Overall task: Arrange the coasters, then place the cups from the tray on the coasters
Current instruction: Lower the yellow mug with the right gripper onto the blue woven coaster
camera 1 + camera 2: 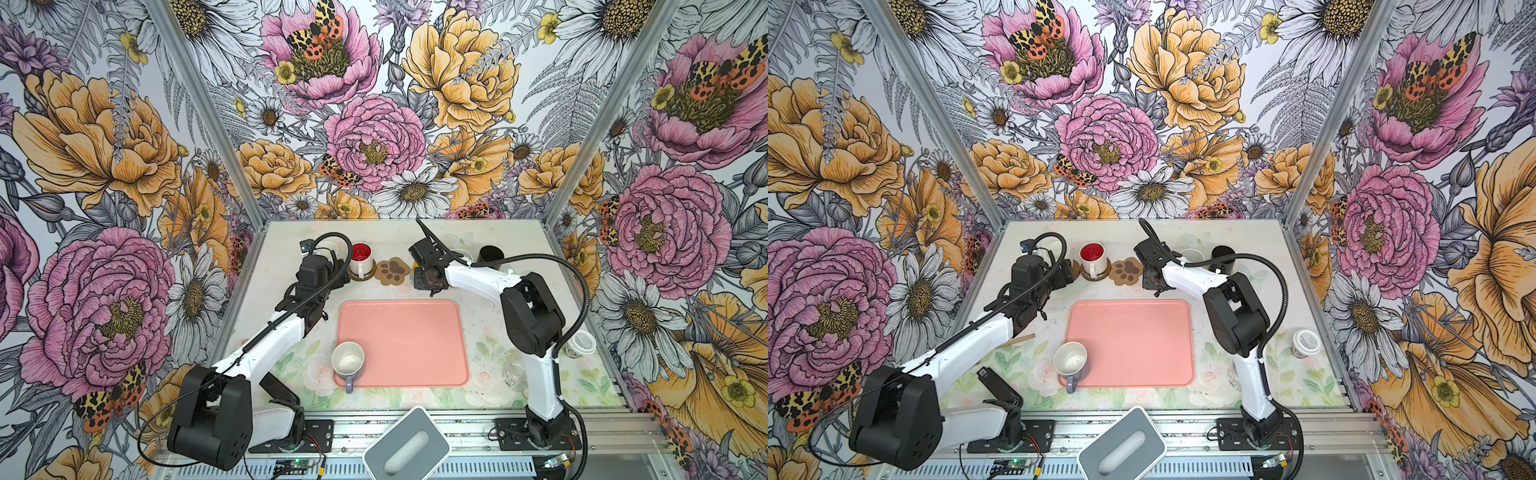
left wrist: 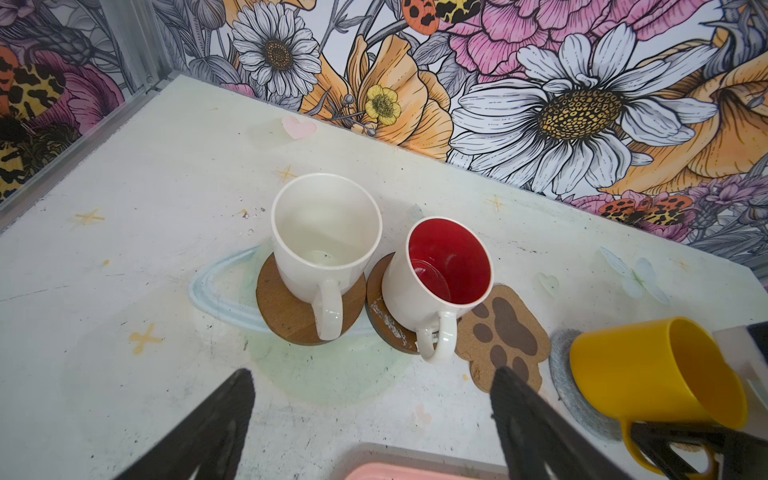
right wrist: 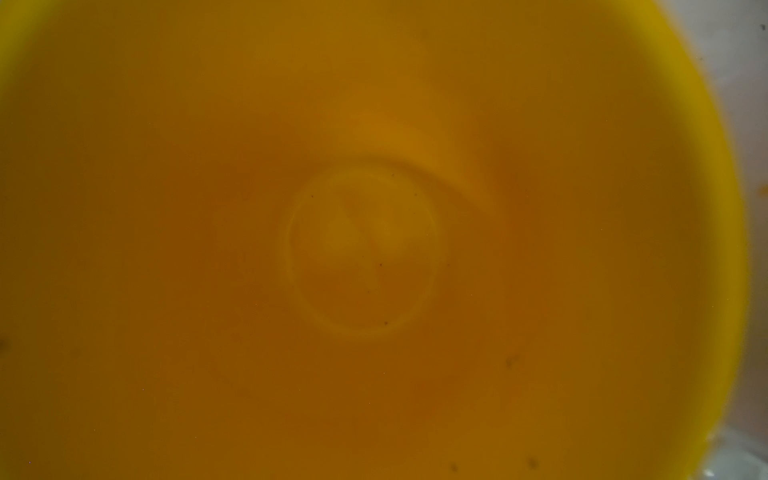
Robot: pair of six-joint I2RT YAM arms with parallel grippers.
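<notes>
In both top views you find the tray bare except for one cup. The lavender cup stands at its near left corner, over the rim. Along the back, the red-lined cup sits on a coaster and the paw-print coaster beside it lies vacant. Further right stand the black cup and a pale cup, half hidden behind the right arm. You cannot tell what lies under these two.

In the left wrist view, count two brown discs, each bearing a cup: the plain white cup and the red-lined one. The yellow cup hangs tilted over the grey coaster, and the right gripper is clamped at its handle side. The left gripper stands wide and empty, just short of the two white-bodied cups.

The right wrist view shows only the yellow cup's inside.

Tally: six cups and four coasters seen.

Assessment: two placements are confirmed and two are likely. The yellow cup is being set down. The lavender cup remains, presumably for the paw print.
</notes>
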